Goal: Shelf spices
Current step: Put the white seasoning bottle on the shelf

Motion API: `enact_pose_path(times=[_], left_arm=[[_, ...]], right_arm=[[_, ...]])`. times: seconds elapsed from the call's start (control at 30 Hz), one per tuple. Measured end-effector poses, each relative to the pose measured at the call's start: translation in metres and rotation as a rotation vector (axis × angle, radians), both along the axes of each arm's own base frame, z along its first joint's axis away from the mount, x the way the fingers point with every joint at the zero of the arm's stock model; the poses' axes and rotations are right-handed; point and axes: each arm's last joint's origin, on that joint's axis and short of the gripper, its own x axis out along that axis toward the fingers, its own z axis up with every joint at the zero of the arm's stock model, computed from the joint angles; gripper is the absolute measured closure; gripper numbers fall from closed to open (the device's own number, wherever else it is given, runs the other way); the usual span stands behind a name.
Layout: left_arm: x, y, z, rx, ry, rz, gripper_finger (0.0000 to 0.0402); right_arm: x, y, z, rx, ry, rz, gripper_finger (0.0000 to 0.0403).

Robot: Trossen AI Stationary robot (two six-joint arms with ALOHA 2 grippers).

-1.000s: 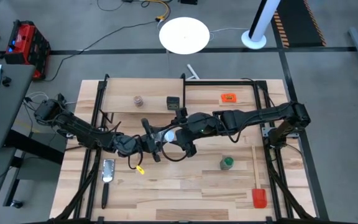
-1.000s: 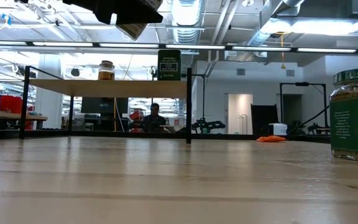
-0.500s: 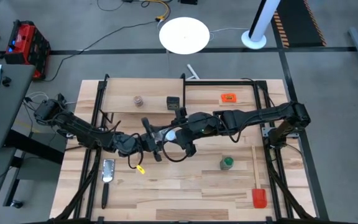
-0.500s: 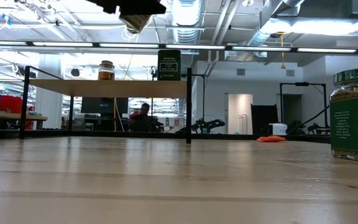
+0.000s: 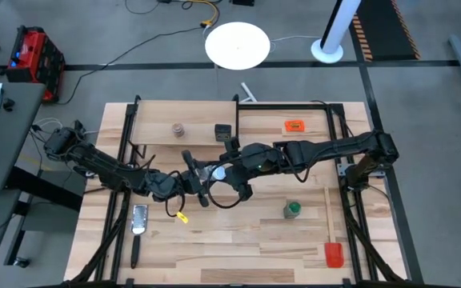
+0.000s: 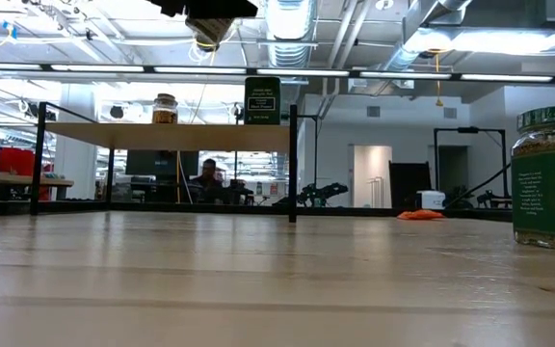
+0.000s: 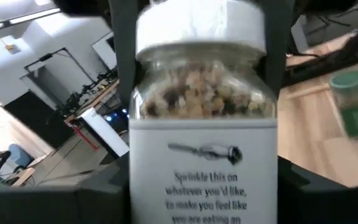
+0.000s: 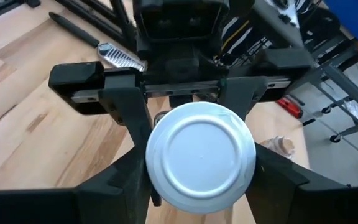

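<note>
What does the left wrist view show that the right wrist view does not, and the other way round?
Only the left wrist view: the jar's printed label, the seasoning inside it, and the green-lidded jar standing on the table. Only the right wrist view: the flat top of the white lid and a metal grater lying on the table. Both: the clear jar, with the right claw open around its lid and the left claw at it from the opposite side.

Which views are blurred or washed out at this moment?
Left wrist view: the white-lidded jar fills the frame and is soft, its label print smeared. Low view: the green-lidded jar at the edge is slightly soft; bright ceiling lights glare above the shelf. High view: evenly lit, sharp.
</note>
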Motion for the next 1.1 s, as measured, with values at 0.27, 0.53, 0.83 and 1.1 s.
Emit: enact_pose_path(times=[0.27, 0.53, 0.83, 1.1], left_arm=[[-0.002, 0.004, 0.000, 0.041, 0.019, 0.153, 0.0200], [-0.007, -0.007, 0.002, 0.089, 0.033, 0.171, 0.0198], [-0.022, -0.018, 0.010, 0.162, 0.062, 0.303, 0.0198], [-0.031, -0.019, 0.010, 0.219, 0.145, 0.535, 0.0199]], right_arm=[[-0.004, -0.013, 0.031, 0.037, -0.018, -0.023, 0.0196], [-0.009, -0.037, 0.049, 0.119, -0.008, -0.053, 0.0196], [-0.009, -0.068, 0.060, 0.218, -0.084, -0.022, 0.0199], [-0.012, -0.108, 0.074, 0.213, -0.196, -0.123, 0.0202]])
